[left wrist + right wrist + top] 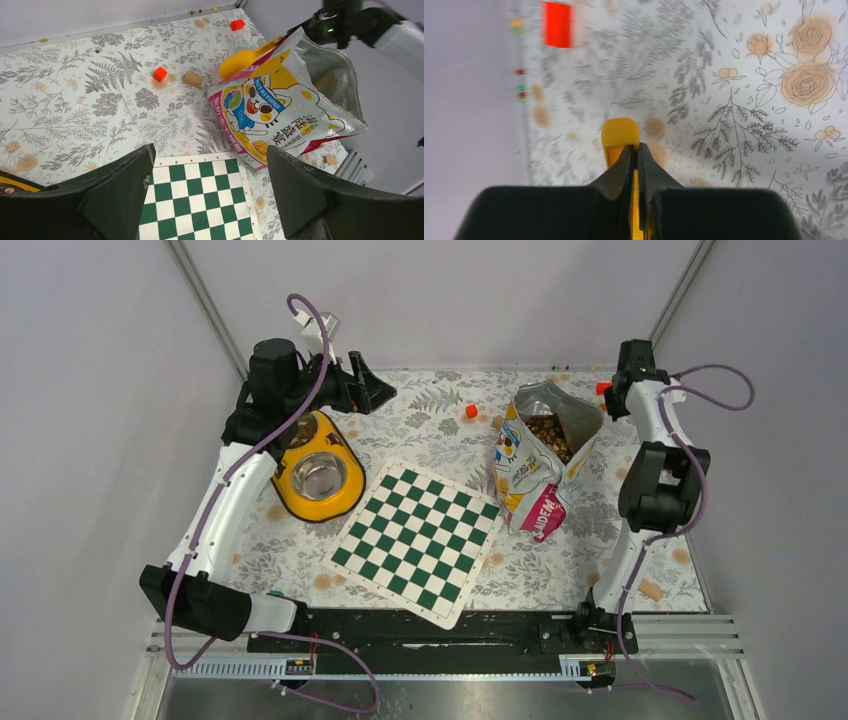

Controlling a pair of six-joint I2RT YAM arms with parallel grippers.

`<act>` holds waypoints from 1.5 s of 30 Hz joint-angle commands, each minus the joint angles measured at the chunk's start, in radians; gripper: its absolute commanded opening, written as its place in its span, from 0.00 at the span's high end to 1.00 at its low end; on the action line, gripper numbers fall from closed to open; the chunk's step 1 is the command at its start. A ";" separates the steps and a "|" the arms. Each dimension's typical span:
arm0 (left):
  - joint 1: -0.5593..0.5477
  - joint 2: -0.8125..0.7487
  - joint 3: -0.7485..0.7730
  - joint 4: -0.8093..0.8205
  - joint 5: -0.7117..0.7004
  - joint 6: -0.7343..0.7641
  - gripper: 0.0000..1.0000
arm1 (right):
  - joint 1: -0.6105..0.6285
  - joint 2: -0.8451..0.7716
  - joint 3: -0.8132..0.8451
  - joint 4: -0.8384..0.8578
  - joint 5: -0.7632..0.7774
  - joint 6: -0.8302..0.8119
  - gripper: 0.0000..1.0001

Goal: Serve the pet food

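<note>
First, at the far left, the left pincer point(368, 388) hangs above the counter point(430, 420) with its fingers spread wide and nothing between them. Just near of it sits a yellow bowl point(318, 475) with a bare steel insert. To the right of the bowl, a green-and-white chessboard point(418, 540) lies flat, turned at an angle, with one corner reaching the near edge.

Beyond the board's far corner, a red cube point(471, 411) and a wooden block point(497, 421) rest close together. Just right of them the bag point(530, 490) with a cartoon cat lies leaning, its mouth open toward the far side. The pet food point(548, 435) is inside that mouth, a brown heap of kibble.

At the far right, the right pincer point(634, 147) is pressed together on the handle of a yellow scoop point(620, 131). From the left wrist view, the scoop's cup sits just behind the bag's far left side.
</note>
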 commanded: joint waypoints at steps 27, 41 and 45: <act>-0.307 0.024 0.154 0.186 -0.086 0.130 0.17 | 0.352 -0.775 -0.073 0.241 -0.067 -0.467 1.00; -0.369 0.229 0.226 0.308 0.083 0.033 0.11 | 0.695 -0.752 -0.121 0.216 -0.130 -0.593 1.00; -0.373 0.264 0.230 0.291 0.093 0.026 0.11 | 0.728 -0.740 -0.117 0.214 -0.141 -0.598 1.00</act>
